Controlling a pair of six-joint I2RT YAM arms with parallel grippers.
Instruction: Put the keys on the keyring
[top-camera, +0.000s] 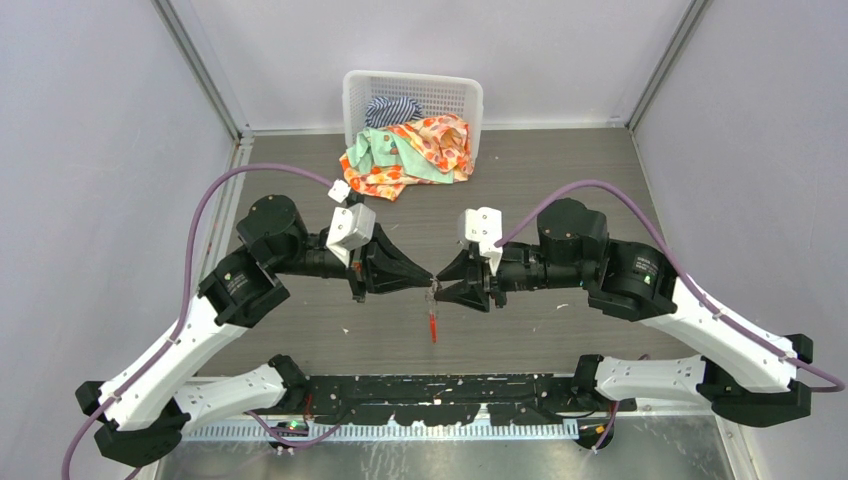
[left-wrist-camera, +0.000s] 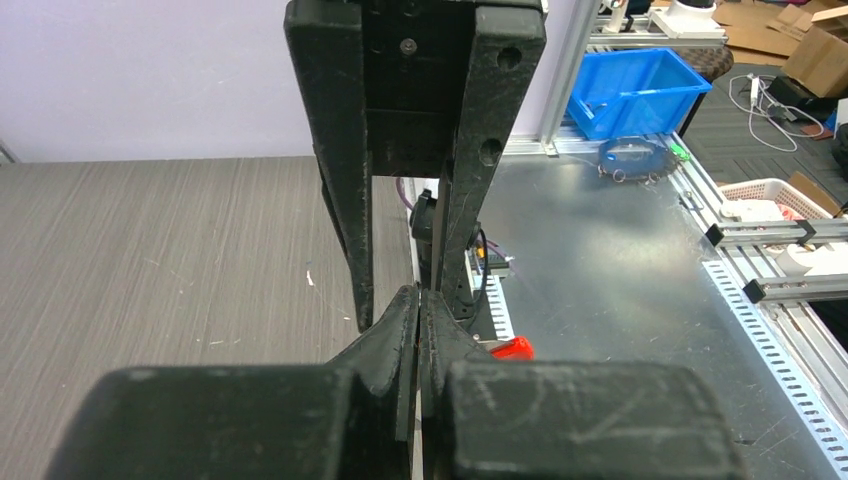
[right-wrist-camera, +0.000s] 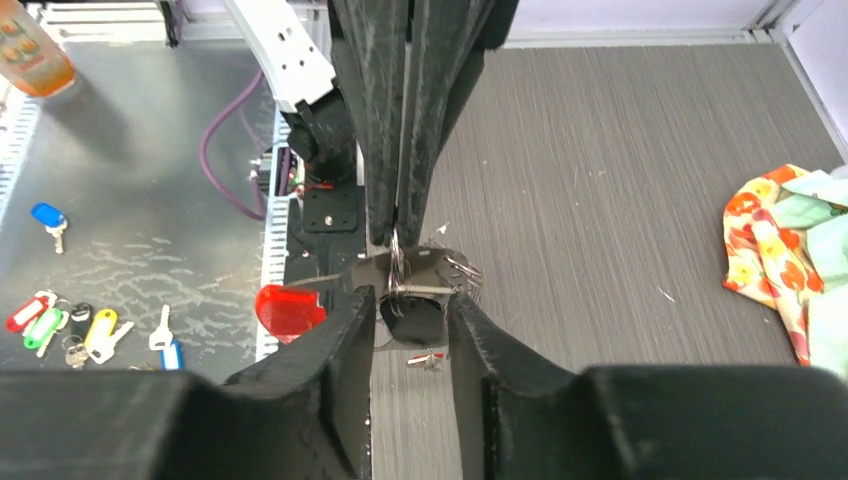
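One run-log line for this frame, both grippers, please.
left gripper: shut on grey metal keyring with red tag | right gripper: jaws parted around black-headed silver key, grip unclear

My left claw (top-camera: 428, 277) and right claw (top-camera: 440, 280) meet tip to tip over mid-desk (top-camera: 560, 180). The grey metal keyring (top-camera: 432, 291) sits between them, its long red tag (top-camera: 433, 326) on the near side. The white plastic basket (top-camera: 412, 78) stands far behind.

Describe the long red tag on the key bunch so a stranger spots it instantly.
On the grey wood-grain table, find where the left gripper and right gripper meet tip to tip at the centre. The long red plastic tag juts toward the arm bases from the grey metal keyring pinched in the left gripper. Its neighbour, the small red-headed key, is far shorter.
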